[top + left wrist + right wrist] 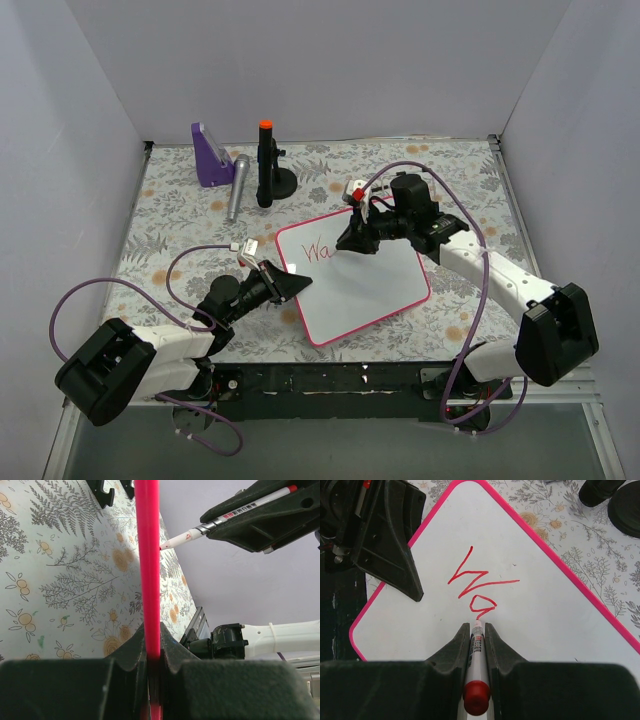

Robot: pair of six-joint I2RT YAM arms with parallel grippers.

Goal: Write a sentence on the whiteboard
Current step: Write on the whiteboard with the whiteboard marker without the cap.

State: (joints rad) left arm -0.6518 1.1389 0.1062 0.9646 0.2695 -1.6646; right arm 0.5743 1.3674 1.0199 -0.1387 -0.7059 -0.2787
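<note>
Glossy pink-framed whiteboard (352, 282), red "Wa"

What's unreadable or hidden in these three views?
- Left wrist: whiteboard is edge-on in the left claw, so its writing face is hidden; marker label is too small to read.
- Top external: writing is small but readable.
- Right wrist: right claw hides the whiteboard's near part; the picture edge crops one corner.

Quick count: one whiteboard (360, 290) with two red letters (318, 249), one marker (476, 660), two claws, left claw (290, 285) and right claw (352, 238). Far edge of the desk (170, 240): one purple wedge (210, 155), one silver cylinder (237, 187), one black stand (268, 170).
</note>
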